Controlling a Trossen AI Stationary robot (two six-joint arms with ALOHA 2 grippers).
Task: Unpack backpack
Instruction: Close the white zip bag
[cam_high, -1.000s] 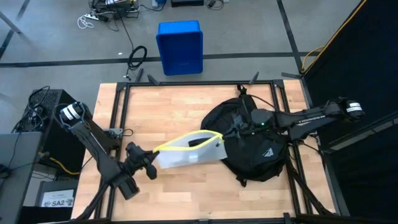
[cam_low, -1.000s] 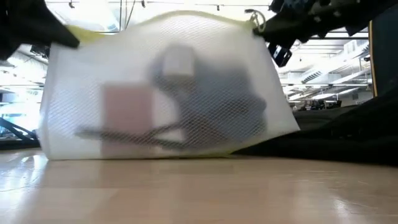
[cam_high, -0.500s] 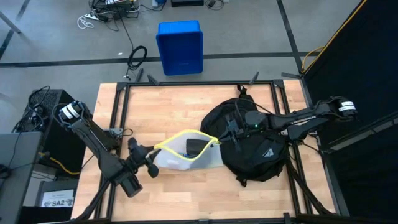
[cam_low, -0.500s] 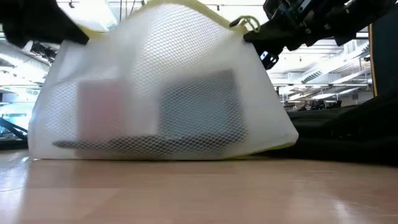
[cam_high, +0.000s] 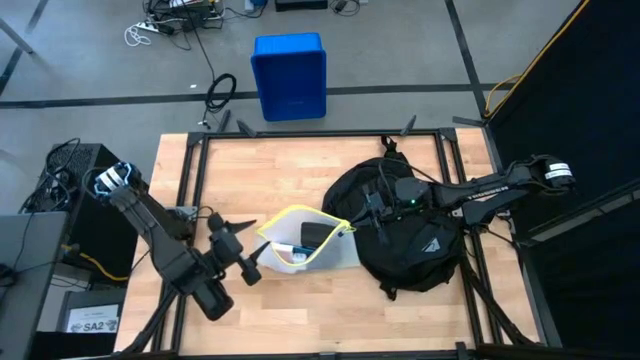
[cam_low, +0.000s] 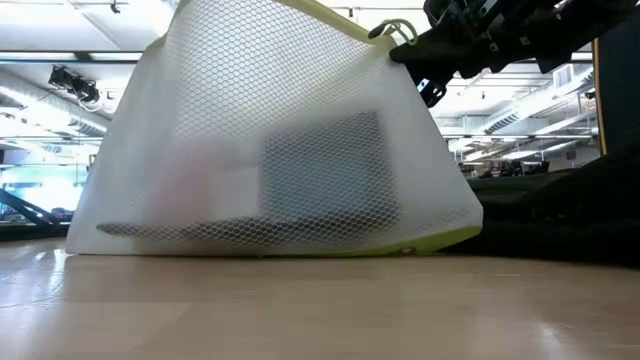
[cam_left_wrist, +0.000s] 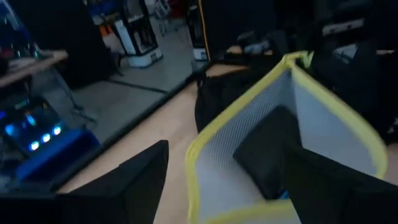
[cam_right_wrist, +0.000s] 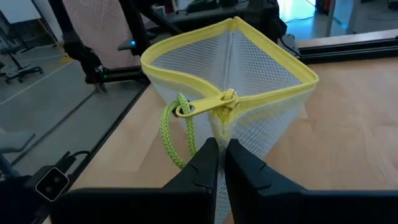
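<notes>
On the right half of the wooden table (cam_high: 270, 170) the black backpack (cam_high: 425, 245) is laid flat. Just beside it a white mesh pouch (cam_high: 300, 245) with a yellow rim is stood up, mouth open. Inside the pouch a dark flat thing (cam_high: 316, 236) and something pale are seen. One corner of the pouch is pinched by the shut fingers of the right gripper (cam_right_wrist: 219, 155), near the yellow zip pull (cam_right_wrist: 205, 106). The left gripper (cam_high: 250, 262) is spread open beside the pouch, with nothing held. A blue bin (cam_high: 289, 75) is seen on the floor past the table
</notes>
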